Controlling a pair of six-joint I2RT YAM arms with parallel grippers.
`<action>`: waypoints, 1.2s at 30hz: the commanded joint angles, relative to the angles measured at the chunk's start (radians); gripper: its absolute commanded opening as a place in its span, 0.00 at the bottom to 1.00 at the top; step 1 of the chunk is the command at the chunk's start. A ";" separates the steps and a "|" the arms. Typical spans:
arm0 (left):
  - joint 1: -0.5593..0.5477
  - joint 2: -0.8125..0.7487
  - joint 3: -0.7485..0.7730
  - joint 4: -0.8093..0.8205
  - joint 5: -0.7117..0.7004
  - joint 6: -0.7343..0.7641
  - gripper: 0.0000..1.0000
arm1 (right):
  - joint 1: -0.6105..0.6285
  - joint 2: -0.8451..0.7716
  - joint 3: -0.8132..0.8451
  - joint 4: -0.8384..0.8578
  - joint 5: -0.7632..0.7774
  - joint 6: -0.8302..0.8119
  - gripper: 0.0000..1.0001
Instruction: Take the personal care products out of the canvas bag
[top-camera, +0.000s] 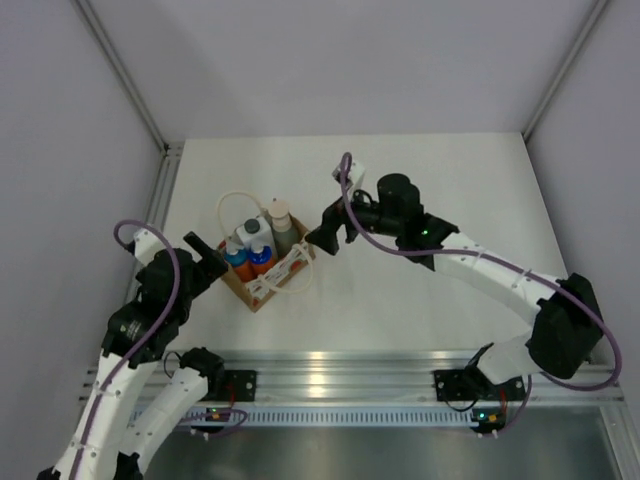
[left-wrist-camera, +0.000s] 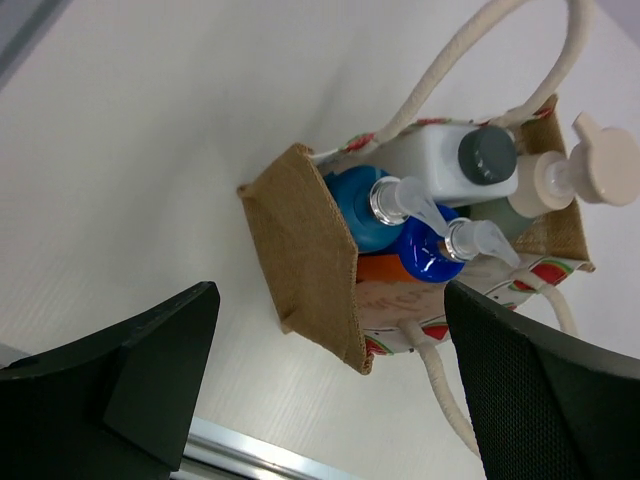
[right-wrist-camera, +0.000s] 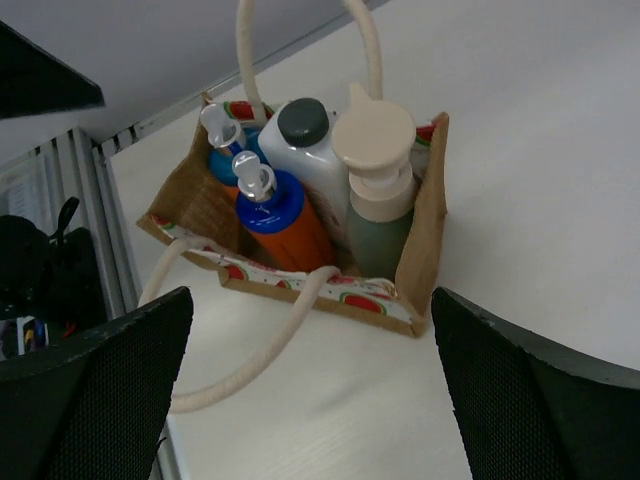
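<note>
Top cam: high, behind me, looks down on whole table (top-camera: 420, 200). L wrist cam: close on bag (left-wrist-camera: 310, 265), from its left. R wrist: close, from its right. All 3 share bag.

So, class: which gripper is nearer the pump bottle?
Right. The right gripper is just beside the pump bottle; the left gripper is beyond the bag's opposite end.

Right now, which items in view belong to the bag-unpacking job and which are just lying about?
Job: canvas bag; grey bottle with beige pump; two orange bottles with blue caps; white bottle with dark cap. All four stand in the bag.
Just there: only fixtures, the table and the aluminium rail at its near edge.
</note>
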 joint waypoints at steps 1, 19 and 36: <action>0.006 0.066 -0.033 0.075 0.098 -0.051 0.99 | 0.043 0.074 0.089 0.213 0.016 -0.122 0.99; 0.006 0.190 -0.148 0.168 0.127 -0.048 0.90 | 0.089 0.478 0.310 0.393 0.007 -0.220 0.98; 0.006 0.222 -0.170 0.204 0.175 0.004 0.84 | 0.091 0.600 0.281 0.632 0.023 -0.187 0.75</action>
